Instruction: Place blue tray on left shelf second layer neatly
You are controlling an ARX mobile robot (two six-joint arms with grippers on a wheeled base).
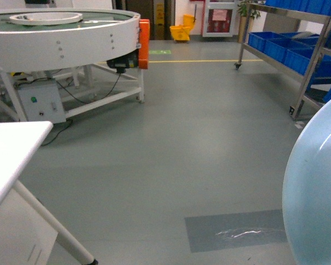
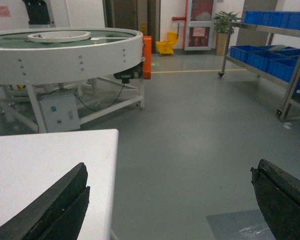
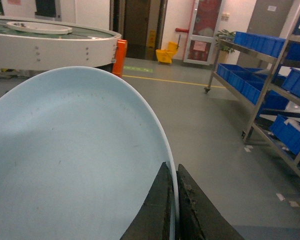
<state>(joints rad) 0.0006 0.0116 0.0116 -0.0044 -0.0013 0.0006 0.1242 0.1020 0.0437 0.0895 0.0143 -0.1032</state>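
Blue tray (image 3: 75, 160) in right claw (image 3: 174, 210)

The grey floor (image 1: 209, 143) carries everything here: a darker grey patch (image 1: 237, 231) with a glossy smear lies on it in the near foreground, and a yellow line (image 1: 204, 61) crosses it far back. On it stand the white round machine table (image 1: 60, 38) on its frame at left, a steel rack (image 1: 298, 49) on castors at right (its tiers hold dark-blue bins (image 1: 276, 47)), and a yellow mop bucket (image 1: 181, 32) by the far wall. A white surface (image 1: 11, 149) juts in at near left
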